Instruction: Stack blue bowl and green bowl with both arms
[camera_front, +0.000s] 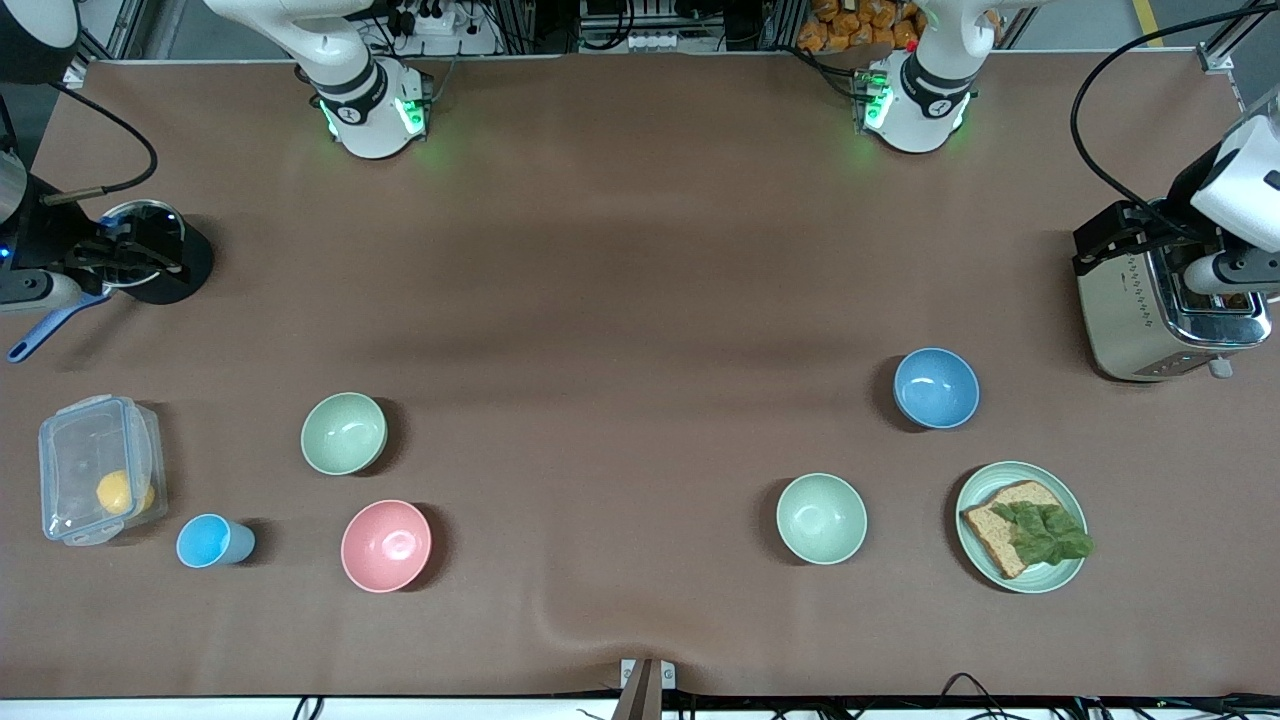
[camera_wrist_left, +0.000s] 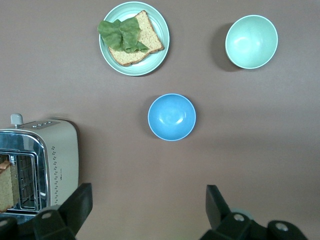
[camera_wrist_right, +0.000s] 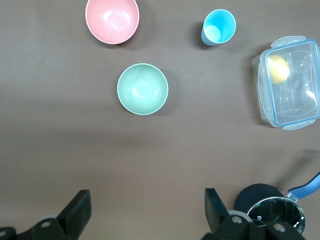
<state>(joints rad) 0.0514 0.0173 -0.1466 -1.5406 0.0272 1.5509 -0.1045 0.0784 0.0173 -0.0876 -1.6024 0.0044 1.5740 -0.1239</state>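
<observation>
The blue bowl (camera_front: 936, 388) sits upright toward the left arm's end of the table, and also shows in the left wrist view (camera_wrist_left: 171, 117). The sage-green bowl (camera_front: 343, 432) sits upright toward the right arm's end, and also shows in the right wrist view (camera_wrist_right: 142, 89). My left gripper (camera_wrist_left: 148, 195) is open and empty, held high by the toaster, with the blue bowl ahead of its fingers. My right gripper (camera_wrist_right: 147, 197) is open and empty, held high by the pan, with the green bowl ahead of its fingers.
A paler mint bowl (camera_front: 821, 518) and a plate (camera_front: 1020, 470) with bread and lettuce lie nearer the front camera than the blue bowl. A toaster (camera_front: 1165, 300) stands at the left arm's end. A pink bowl (camera_front: 386, 545), light-blue cup (camera_front: 213, 541), clear container (camera_front: 98, 468) and pan (camera_front: 150, 250) are near the green bowl.
</observation>
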